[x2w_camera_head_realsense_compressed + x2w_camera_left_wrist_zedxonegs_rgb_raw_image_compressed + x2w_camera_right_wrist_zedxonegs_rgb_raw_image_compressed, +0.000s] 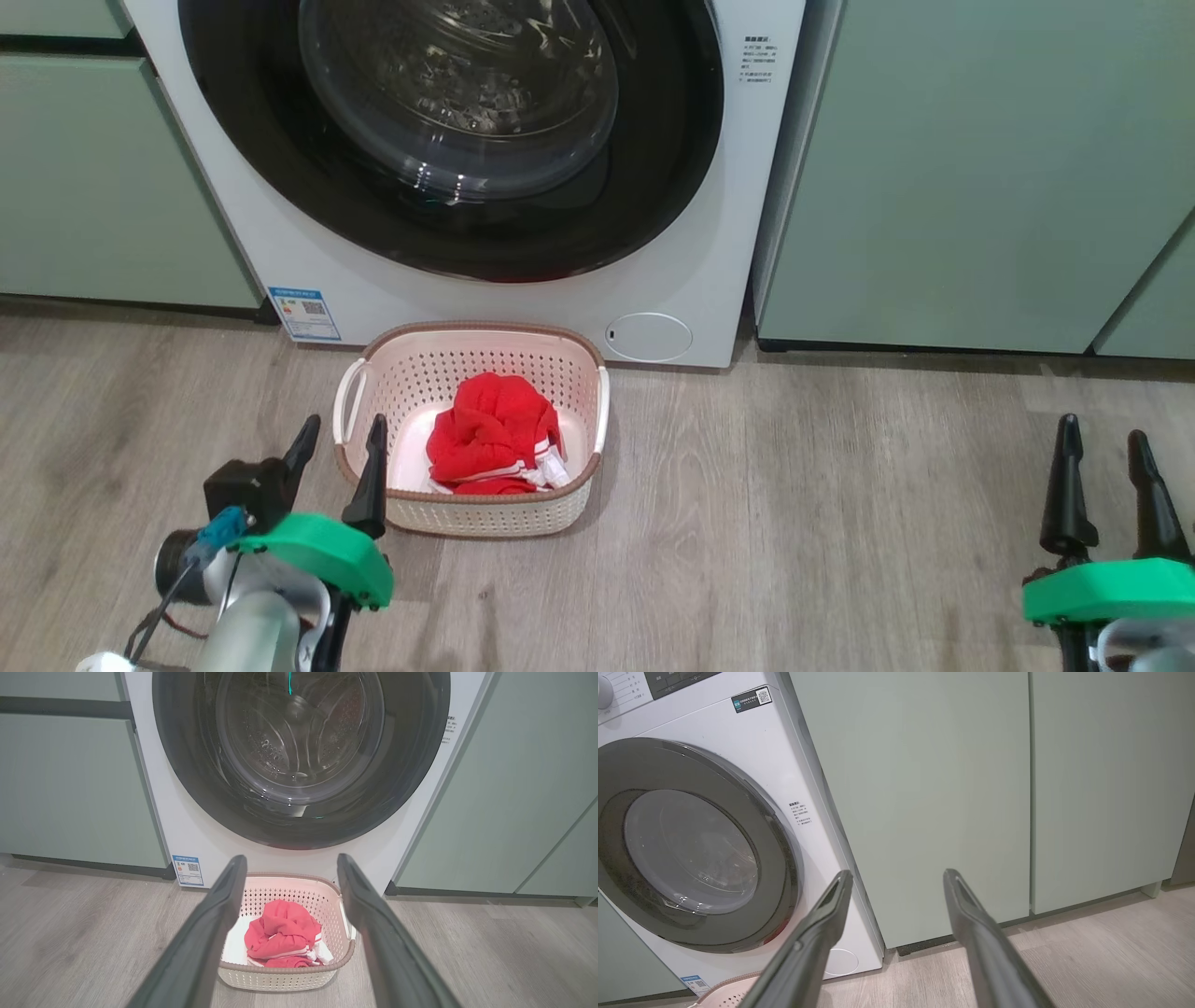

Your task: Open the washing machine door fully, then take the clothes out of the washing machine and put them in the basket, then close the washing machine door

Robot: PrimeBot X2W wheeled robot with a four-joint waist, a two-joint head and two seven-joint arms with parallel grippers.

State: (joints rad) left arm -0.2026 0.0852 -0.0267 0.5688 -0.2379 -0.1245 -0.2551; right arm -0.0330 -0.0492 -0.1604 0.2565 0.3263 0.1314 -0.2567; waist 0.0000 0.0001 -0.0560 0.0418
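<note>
Head view has the washing machine door (pixel 457 103) lying flush against the washing machine (pixel 709 280), ahead of and above both claws, so it looks shut. The clothes (pixel 492 434) lie bunched in the basket (pixel 485 513), just ahead of the left claw (pixel 344 425), whose inner finger stands beside the basket's near corner. The left claw and the right claw (pixel 1102 429), which is well off to the basket's far side, are spread wide and empty. The loading is not done, so the next move calls for opening the door
</note>
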